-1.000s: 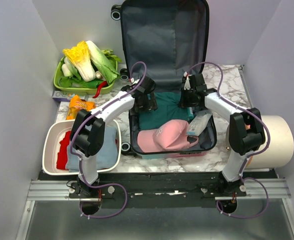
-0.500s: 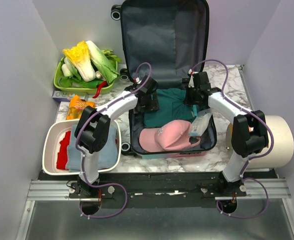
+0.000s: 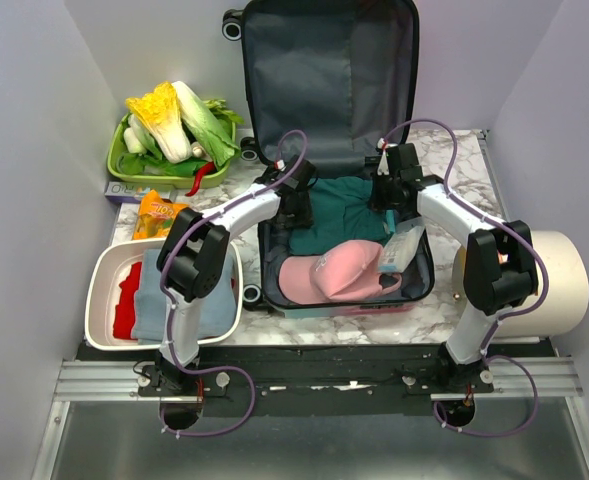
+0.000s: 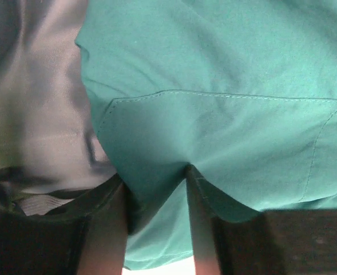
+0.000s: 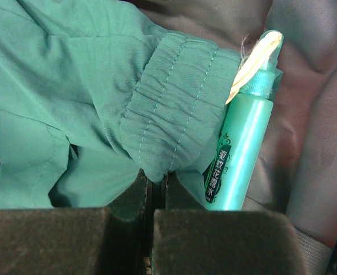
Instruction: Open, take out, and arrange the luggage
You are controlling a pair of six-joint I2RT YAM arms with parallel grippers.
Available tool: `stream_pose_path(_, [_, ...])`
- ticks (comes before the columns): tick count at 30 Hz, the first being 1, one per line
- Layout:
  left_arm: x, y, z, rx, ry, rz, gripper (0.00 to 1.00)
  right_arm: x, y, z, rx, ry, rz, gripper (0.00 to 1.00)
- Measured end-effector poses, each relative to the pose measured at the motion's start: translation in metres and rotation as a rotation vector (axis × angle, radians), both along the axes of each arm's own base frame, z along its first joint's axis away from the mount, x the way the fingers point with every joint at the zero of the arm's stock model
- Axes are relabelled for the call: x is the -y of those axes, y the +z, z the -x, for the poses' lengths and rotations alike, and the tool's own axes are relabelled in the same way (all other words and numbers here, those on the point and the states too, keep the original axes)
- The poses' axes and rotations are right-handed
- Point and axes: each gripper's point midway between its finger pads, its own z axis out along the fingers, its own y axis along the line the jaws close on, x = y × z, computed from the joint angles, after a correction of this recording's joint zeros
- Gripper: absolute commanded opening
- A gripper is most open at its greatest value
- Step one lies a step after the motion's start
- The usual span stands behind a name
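My left end effector (image 4: 157,192) straddles a fold of the teal garment (image 4: 225,57), jaws half apart; gripped or not, I cannot tell. My right end effector (image 5: 157,186) pinches its cuff (image 5: 168,103). The luggage (image 3: 324,80) lies open on the counter (image 3: 464,165), lid up at the back.

The green bottle (image 5: 242,137) is hidden below by the right gripper (image 5: 157,186); the teal garment (image 5: 71,74) is cut off leftwards.
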Motion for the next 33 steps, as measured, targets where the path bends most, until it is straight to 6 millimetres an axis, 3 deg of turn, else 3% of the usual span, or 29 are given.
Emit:
stream_pose_path(2, [0.001,0.001,-0.001,0.003,-0.006,0.006,0.21,0.000,0.000,0.000,0.000,0.004,0.000,0.01])
stream_pose_path(3, [0.002,0.001,-0.001,0.004,-0.005,0.010,0.07,0.000,0.000,0.000,0.001,0.009,0.001,0.01])
stream_pose_path(4, [0.003,0.001,-0.001,0.005,-0.007,0.014,0.01,-0.001,0.000,0.000,0.001,0.017,0.000,0.01])
stream_pose_path(8, [0.008,0.008,-0.003,0.012,-0.022,0.032,0.00,-0.005,0.003,0.002,0.004,0.047,-0.012,0.01])
stream_pose_path(11, [0.016,0.026,-0.008,0.047,-0.038,0.050,0.00,-0.004,0.011,0.002,0.023,0.053,-0.010,0.01])
stream_pose_path(13, [0.024,0.045,-0.011,0.086,-0.059,0.068,0.00,-0.003,0.020,0.002,0.045,0.053,-0.007,0.01])
stream_pose_path(20, [0.043,0.149,-0.015,0.285,-0.115,0.167,0.00,-0.008,0.067,0.007,0.155,0.067,-0.014,0.01])
stream_pose_path(24, [0.038,0.187,-0.009,0.355,-0.120,0.187,0.00,-0.014,0.094,0.011,0.217,0.081,-0.031,0.01])
stream_pose_path(29, [0.020,0.212,0.001,0.401,-0.100,0.165,0.00,-0.030,0.125,0.019,0.285,0.115,-0.051,0.01])
stream_pose_path(33, [-0.003,0.229,0.016,0.433,-0.064,0.139,0.00,-0.062,0.146,0.034,0.328,0.186,-0.076,0.01])
